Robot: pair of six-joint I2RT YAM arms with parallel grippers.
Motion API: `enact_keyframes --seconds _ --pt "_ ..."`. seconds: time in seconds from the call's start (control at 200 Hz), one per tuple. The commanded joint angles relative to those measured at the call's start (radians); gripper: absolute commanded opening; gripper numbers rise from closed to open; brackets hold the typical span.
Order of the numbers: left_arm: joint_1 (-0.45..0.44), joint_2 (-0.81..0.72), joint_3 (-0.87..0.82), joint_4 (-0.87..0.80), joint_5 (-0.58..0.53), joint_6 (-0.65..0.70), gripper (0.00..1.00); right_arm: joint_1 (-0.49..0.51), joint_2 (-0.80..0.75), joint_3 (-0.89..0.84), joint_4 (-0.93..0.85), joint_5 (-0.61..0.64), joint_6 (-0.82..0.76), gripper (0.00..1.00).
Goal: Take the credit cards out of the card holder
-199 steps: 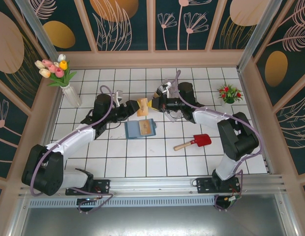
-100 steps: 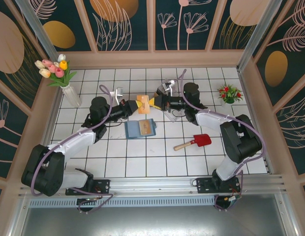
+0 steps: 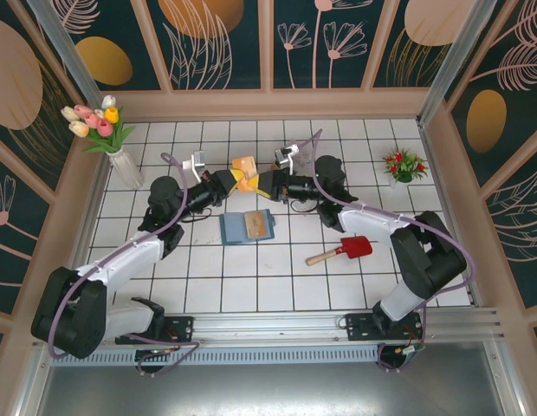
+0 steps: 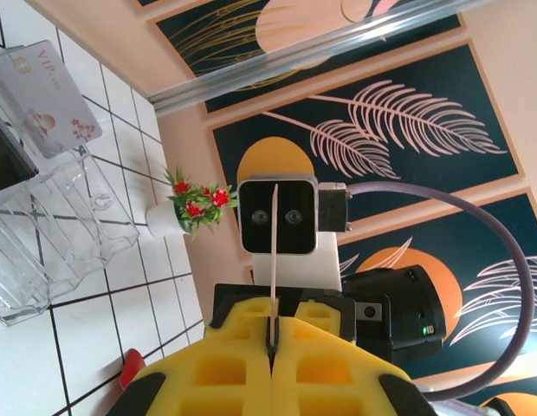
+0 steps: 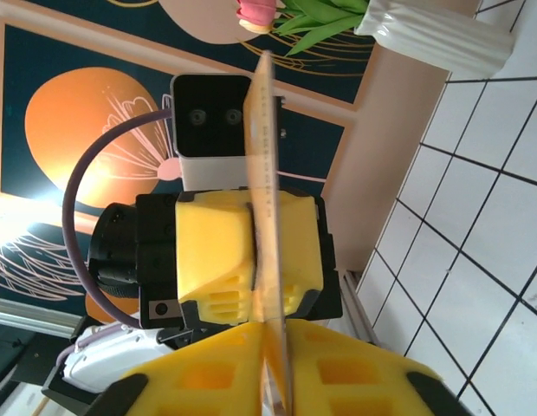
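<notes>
Top external: shovel (image 3: 346, 250) nr card holder (image 3: 248, 227).

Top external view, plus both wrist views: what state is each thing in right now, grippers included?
tan card: in the air above the table, pinched from both sides.
left gripper: shut on the tan card.
right gripper: shut on the tan card.
card holder: lying open flat on the table.
toy shovel: lying on the table, apart from both grippers.
tulip vase: upright.

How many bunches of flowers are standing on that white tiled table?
2. A bunch of pink, white and yellow tulips in a white vase stands at the far left corner; a small white pot of red flowers stands near the far right edge.
</notes>
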Motion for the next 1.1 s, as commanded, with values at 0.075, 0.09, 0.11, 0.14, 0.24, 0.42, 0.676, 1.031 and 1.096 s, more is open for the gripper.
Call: enact_keyframes --seconds 0.075,0.09,0.11,0.14,0.24,0.42,0.676,1.031,1.096 --pt "-0.008 -0.058 -0.011 -0.014 -0.025 0.014 0.05 0.008 -0.049 -0.013 0.035 0.072 -0.01 0.01" --pt "-0.008 -0.061 -0.01 -0.024 -0.028 0.018 0.09 0.007 -0.05 -0.01 0.022 0.074 -0.021 0.0" --pt "-0.009 -0.066 -0.009 -0.044 -0.033 0.024 0.14 0.004 -0.053 -0.003 0.0 0.076 -0.034 0.0" --pt "-0.008 -0.073 -0.003 -0.088 -0.044 0.041 0.22 -0.001 -0.057 0.005 -0.034 0.076 -0.059 0.0" --pt "-0.008 -0.103 0.022 -0.259 -0.116 0.123 0.41 -0.034 -0.077 0.031 -0.166 0.075 -0.165 0.0" --pt "-0.008 -0.116 0.057 -0.473 -0.222 0.216 0.66 -0.1 -0.083 0.246 -0.802 0.164 -0.691 0.0" --pt "-0.009 -0.125 0.038 -0.634 -0.392 0.286 0.95 -0.102 0.101 0.54 -1.272 0.528 -1.158 0.0" --pt "-0.005 -0.139 0.042 -0.782 -0.481 0.38 0.98 -0.085 0.325 0.742 -1.411 0.715 -1.401 0.0" --pt "-0.005 -0.132 0.039 -0.796 -0.486 0.393 0.99 -0.078 0.345 0.757 -1.423 0.745 -1.424 0.0"
